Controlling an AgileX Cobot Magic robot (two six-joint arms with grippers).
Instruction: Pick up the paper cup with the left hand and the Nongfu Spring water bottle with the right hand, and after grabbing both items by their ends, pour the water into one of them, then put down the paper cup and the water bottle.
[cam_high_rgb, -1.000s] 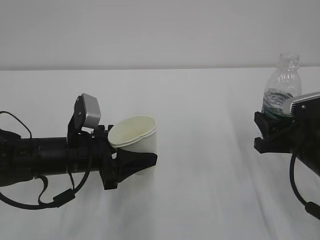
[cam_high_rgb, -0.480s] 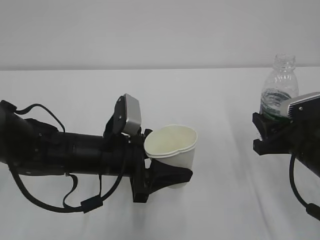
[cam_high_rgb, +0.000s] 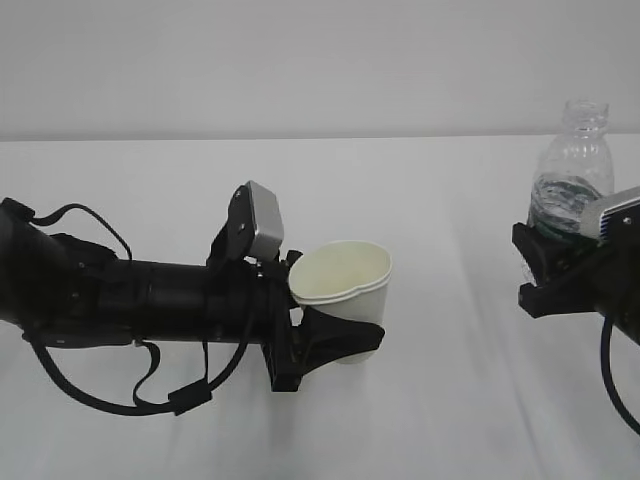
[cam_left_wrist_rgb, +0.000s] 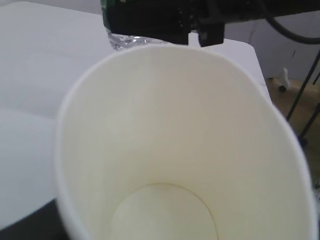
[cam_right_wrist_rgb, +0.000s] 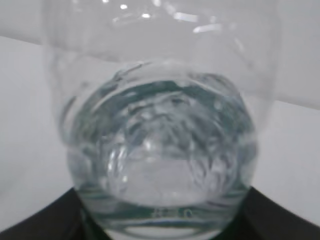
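The white paper cup (cam_high_rgb: 345, 290) hangs upright just above the table with my left gripper (cam_high_rgb: 345, 338) shut on its lower part. Its rim is dented on the gripper side. In the left wrist view the cup (cam_left_wrist_rgb: 175, 140) fills the frame, and its cream inside looks dry. At the right edge the clear Nongfu Spring water bottle (cam_high_rgb: 568, 170) stands nearly upright and uncapped, my right gripper (cam_high_rgb: 545, 268) shut on its lower body. The water (cam_right_wrist_rgb: 160, 150) fills the bottle's lower part. Black fingers (cam_right_wrist_rgb: 35, 227) show at both bottom corners. Cup and bottle are well apart.
A white table (cam_high_rgb: 450, 410) runs under both arms, with a plain pale wall behind. The left wrist view shows the right gripper and the green label (cam_left_wrist_rgb: 117, 37) beyond the cup. Dark stand legs (cam_left_wrist_rgb: 300, 100) rise past the table's far edge.
Over the last second the left arm carried the cup to the right, toward the middle, then held nearly still. The bottle shifted slightly right and up in the right gripper.
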